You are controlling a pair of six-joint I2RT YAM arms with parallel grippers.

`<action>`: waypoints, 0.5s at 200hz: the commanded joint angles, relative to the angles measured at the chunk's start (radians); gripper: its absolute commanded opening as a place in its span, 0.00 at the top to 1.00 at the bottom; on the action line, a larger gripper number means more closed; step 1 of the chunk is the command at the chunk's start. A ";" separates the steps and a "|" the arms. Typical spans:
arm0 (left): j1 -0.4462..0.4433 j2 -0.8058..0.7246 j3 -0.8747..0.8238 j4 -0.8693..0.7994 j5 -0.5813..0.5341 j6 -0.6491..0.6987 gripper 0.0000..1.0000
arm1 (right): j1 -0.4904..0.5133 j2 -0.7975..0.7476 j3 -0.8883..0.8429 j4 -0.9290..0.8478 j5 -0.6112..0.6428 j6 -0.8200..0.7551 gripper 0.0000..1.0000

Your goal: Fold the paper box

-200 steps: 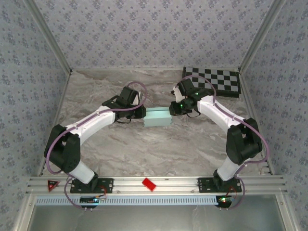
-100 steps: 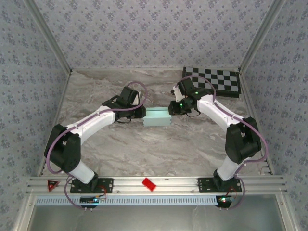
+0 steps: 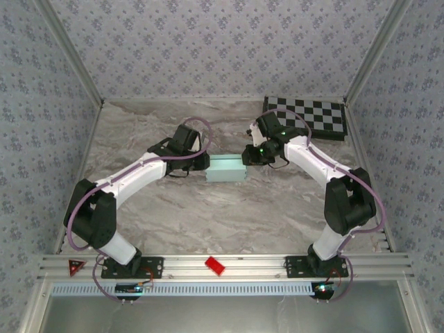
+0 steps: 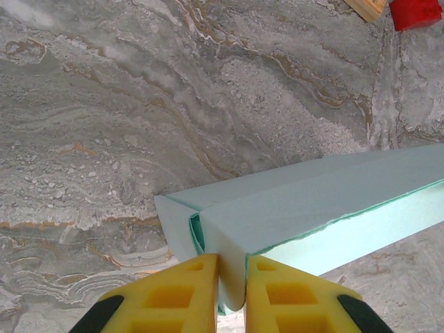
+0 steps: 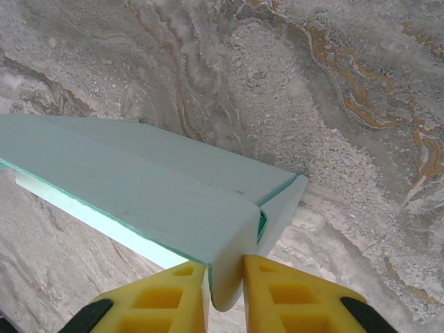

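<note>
The pale mint paper box [image 3: 227, 168] sits at the middle of the marble table, between the two arms, folded into a small rectangular shape. My left gripper [image 3: 206, 162] is at its left end and my right gripper [image 3: 247, 155] at its right end. In the left wrist view the yellow fingers [image 4: 173, 295] are shut on a rounded end flap of the paper box [image 4: 305, 201]. In the right wrist view the yellow fingers [image 5: 277, 295] pinch the matching end flap of the paper box [image 5: 139, 187]. A side flap stands slightly open at each end.
A black-and-white checkered board [image 3: 309, 116] lies at the back right corner. A small red block [image 3: 214, 265] rests on the front rail, and a red block [image 4: 415, 12] shows in the left wrist view. Patterned walls [image 3: 41, 125] enclose the table.
The right arm has shifted very slightly toward the box's end. The box and the left arm stay where they were.
</note>
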 commanded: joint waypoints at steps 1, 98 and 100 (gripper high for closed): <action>-0.016 0.017 0.001 0.011 0.022 -0.008 0.84 | 0.007 0.020 0.035 0.004 -0.069 0.013 0.79; -0.018 0.020 0.004 0.015 0.021 -0.007 0.84 | 0.006 0.028 0.052 -0.001 -0.080 0.020 0.79; -0.017 0.020 0.004 0.016 0.022 -0.007 0.84 | 0.006 0.028 0.052 -0.004 -0.076 0.020 0.79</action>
